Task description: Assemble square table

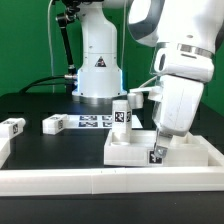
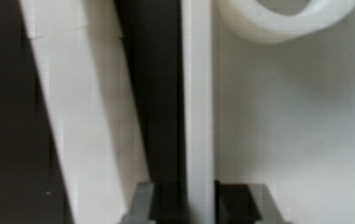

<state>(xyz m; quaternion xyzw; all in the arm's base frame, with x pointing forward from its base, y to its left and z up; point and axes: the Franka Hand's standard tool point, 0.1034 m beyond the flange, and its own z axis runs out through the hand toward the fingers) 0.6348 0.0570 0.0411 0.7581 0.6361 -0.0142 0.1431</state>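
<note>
At the exterior view's left a short white block leg with a black-and-white tag lies on the black table. A second white block leg lies just to its right, and both are loose and well apart from the slab. Next comes the marker board, flat and carrying no parts. Right of it a third white block leg stands upright near the far corner of the white plastic square slab with a raised rim; whether it is seated in the slab or only standing beside it cannot be told. The slab sits tilted right of centre, inside the long white border rail. Over it hangs the two-finger gripper — the wrist view shows its dark fingers clamped on the slab's thin rim, with a round socket nearby that shows no leg in it. A fourth leg cannot be made out. By this showing the assembly is at an early stage — the slab looks to be getting positioned, at most one leg is in, and three or four are left to fit.
</note>
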